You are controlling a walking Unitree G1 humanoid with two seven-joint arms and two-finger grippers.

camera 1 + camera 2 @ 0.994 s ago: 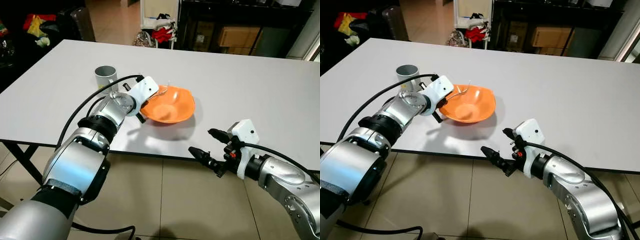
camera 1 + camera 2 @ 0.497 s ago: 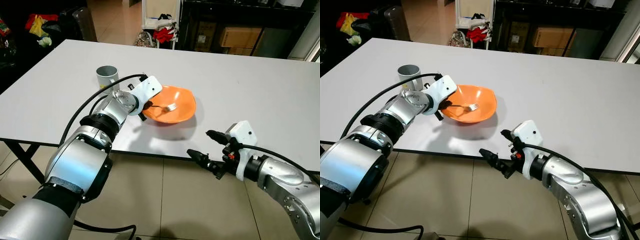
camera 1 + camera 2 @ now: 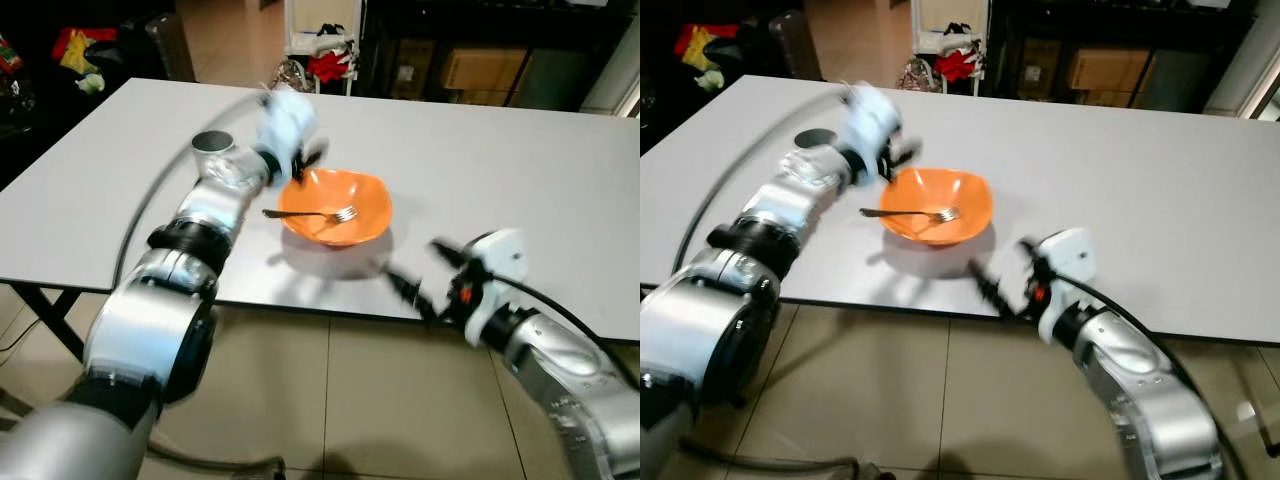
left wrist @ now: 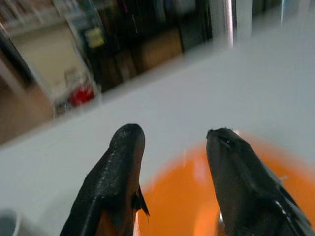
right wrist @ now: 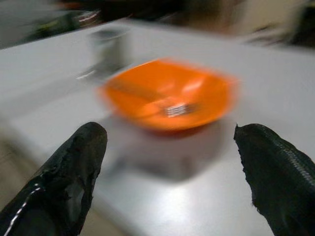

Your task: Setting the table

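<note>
An orange bowl [image 3: 362, 192] stands on the white table [image 3: 520, 160] near its front edge. A metal fork [image 3: 310, 213] lies across the bowl, its handle sticking out over the left rim. My left gripper [image 3: 308, 160] hangs blurred above the bowl's far left rim, open and holding nothing; in the left wrist view its fingers [image 4: 123, 147] are apart over the bowl [image 4: 187, 196]. A grey cup [image 3: 211, 143] stands left of the bowl, behind my left arm. My right gripper [image 3: 425, 272] is open wide at the table's front edge, pointing at the bowl [image 5: 167, 91].
The table's front edge runs just below the bowl, with tiled floor [image 3: 330, 390] beneath. Beyond the far edge stand dark shelves [image 3: 470, 60] and a white rack with red cloth [image 3: 325, 55]. The right half of the tabletop is bare.
The left gripper has let go of the fork and risen up and back from the bowl's rim. The bowl now sits level with the fork across it. The right gripper has barely moved.
</note>
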